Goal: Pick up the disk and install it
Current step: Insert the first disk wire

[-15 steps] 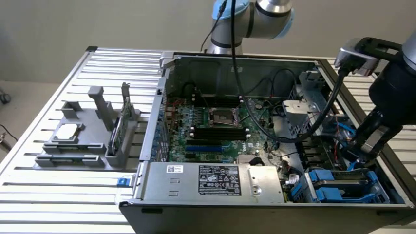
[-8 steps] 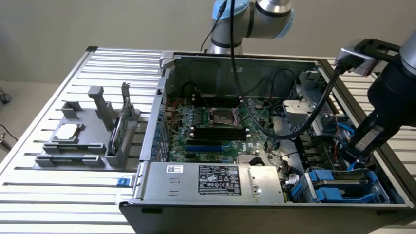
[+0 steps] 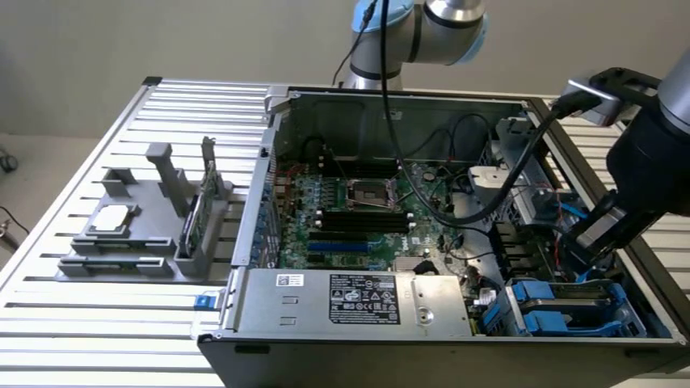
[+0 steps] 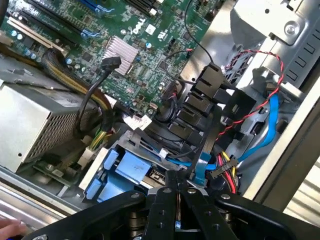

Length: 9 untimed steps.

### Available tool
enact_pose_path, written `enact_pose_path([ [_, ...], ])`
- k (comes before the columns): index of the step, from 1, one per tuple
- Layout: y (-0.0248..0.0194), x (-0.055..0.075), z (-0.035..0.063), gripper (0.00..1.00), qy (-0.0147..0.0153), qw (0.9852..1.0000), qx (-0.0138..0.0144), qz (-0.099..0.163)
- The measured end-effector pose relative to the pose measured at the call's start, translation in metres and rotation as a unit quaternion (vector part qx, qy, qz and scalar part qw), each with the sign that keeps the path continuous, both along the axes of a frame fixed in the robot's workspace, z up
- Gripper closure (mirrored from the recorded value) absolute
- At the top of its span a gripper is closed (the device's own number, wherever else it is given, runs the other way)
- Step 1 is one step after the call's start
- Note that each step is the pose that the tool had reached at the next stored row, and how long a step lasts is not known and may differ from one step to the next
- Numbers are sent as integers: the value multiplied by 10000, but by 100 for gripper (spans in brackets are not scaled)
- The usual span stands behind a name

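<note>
The disk (image 3: 561, 301) lies in the drive bay in the near corner of the open computer case, on the exterior view's right, and its bright blue carrier rails show. The wrist view sees the same blue carrier (image 4: 125, 170) beside blue and black cables. My gripper (image 3: 582, 255) reaches down into the case just above and behind the bay. In the wrist view my gripper (image 4: 177, 192) has its black fingers (image 4: 162, 202) pressed together, shut, with nothing visible between them. They hover over the cables next to the disk, and contact cannot be told.
The case (image 3: 270, 162) lies open on a slatted metal table (image 3: 86, 323), with the motherboard (image 3: 356, 210) and power supply (image 3: 356, 299) exposed. Cable bundles (image 4: 210, 100) crowd the space around the bay. A grey fixture (image 3: 140, 234) on the exterior view's left holds a silver chip (image 3: 113, 218) and a green card (image 3: 197, 222).
</note>
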<state>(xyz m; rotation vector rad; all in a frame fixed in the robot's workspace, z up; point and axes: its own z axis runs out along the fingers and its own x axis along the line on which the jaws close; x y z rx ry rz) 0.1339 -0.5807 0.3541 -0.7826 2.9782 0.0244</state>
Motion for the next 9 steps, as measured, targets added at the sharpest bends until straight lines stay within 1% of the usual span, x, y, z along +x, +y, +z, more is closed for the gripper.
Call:
enact_pose_path([
  [3,0,0,-16,89,0,9996,1,-265],
  [5,0,0,-23,89,0,9990,1,-447],
  [7,0,0,-27,89,0,9980,1,-632],
  [9,-1,0,-28,89,0,9967,2,-812],
])
